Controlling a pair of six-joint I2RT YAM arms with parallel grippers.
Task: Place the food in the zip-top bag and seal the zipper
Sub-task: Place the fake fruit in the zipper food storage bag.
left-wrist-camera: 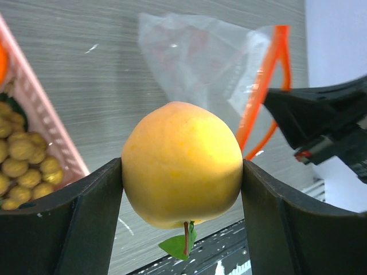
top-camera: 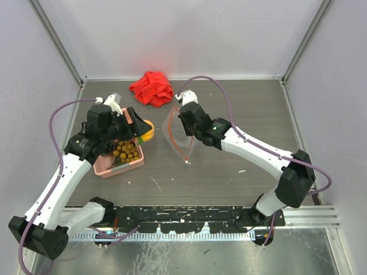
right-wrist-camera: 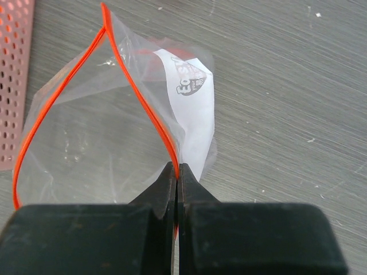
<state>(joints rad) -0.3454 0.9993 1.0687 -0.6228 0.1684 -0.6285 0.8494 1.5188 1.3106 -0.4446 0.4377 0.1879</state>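
Note:
My left gripper [left-wrist-camera: 182, 192] is shut on a yellow-orange toy fruit [left-wrist-camera: 182, 163] with a red stem and a green leaf, held above the table beside the basket [top-camera: 148, 130]. The clear zip-top bag [right-wrist-camera: 86, 132] hangs from my right gripper [right-wrist-camera: 178, 169], which is shut on one side of the orange-red zipper [right-wrist-camera: 140, 97]. The bag's mouth stands open in a loop. In the top view the bag [top-camera: 175, 136] sits just right of the fruit, with the right gripper [top-camera: 182, 127] at its upper edge. Olive-brown grapes [top-camera: 126, 152] lie in the pink basket [top-camera: 117, 167].
A red cloth [top-camera: 152, 89] lies bunched at the back of the table. The pink basket [left-wrist-camera: 40, 114] is to the left of the held fruit. The right arm [left-wrist-camera: 327, 120] stands close on the left wrist view's right side, behind the bag [left-wrist-camera: 200, 63].

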